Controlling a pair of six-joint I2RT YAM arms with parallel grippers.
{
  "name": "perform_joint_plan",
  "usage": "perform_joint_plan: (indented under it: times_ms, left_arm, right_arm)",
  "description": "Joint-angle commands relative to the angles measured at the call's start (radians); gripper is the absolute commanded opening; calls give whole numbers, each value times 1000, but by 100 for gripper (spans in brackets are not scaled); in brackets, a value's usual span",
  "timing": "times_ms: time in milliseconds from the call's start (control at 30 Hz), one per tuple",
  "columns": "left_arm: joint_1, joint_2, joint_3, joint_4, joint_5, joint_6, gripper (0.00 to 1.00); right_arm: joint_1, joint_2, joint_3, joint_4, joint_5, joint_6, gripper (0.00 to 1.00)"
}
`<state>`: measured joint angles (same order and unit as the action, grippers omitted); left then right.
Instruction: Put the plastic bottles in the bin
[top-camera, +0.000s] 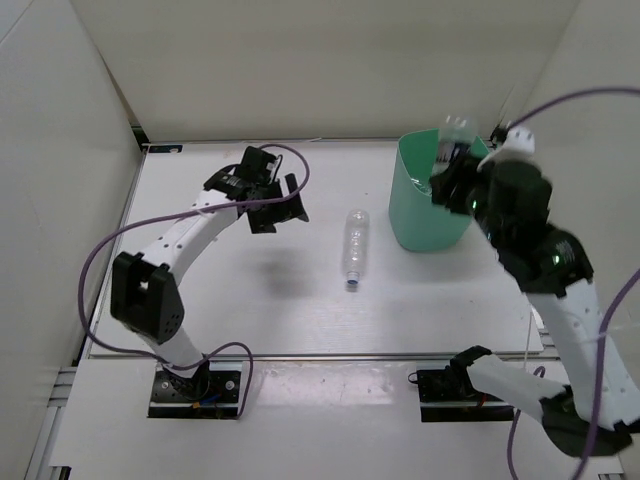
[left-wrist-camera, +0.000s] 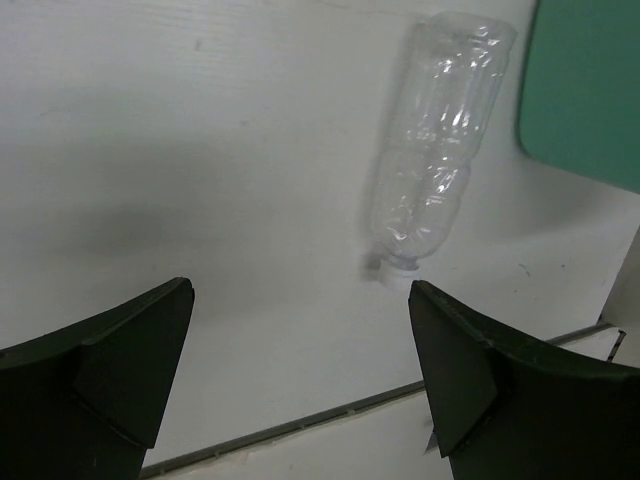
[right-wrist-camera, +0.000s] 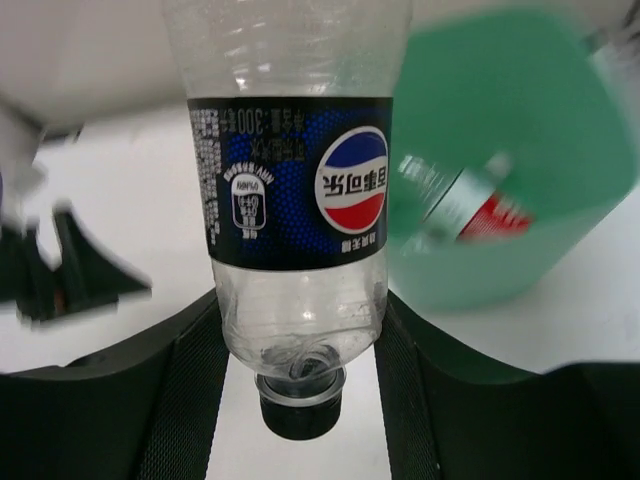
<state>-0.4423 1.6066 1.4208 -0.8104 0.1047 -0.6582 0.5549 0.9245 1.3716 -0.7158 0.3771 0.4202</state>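
Presently the right gripper (top-camera: 455, 165) is clamped on the dark-labelled bottle (right-wrist-camera: 290, 170) near its cap, over the rim of the bin (top-camera: 425, 225), and should release only once squarely above the opening; the left gripper (top-camera: 278, 208), jaws wide and empty, hangs left of the bin beyond the clear bottle (top-camera: 354, 245)

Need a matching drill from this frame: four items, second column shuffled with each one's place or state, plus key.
Column 1
1. dark-labelled bottle
2. unlabelled bottle
3. red-labelled bottle
4. left tool

Column 2
A. lying inside the bin
B. open, holding nothing
C. lying on its side on the table
D. gripped in the right tool

Pairs: 1-D, 2-C, 3-A, 4-B
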Motion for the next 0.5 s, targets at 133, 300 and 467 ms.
perform_joint_plan:
  times_ms: [133, 300, 467]
  left_arm:
    - [-62, 162, 220, -1, 107, 63, 100]
    - [-96, 266, 318, -21, 167, 94, 100]
    - [-128, 360, 369, -33, 225, 146, 100]
  right_arm:
    - [-363, 414, 328, 36, -153, -109, 24]
    - [-455, 484, 348, 13, -262, -18, 99]
    - [-455, 386, 324, 3, -271, 20, 99]
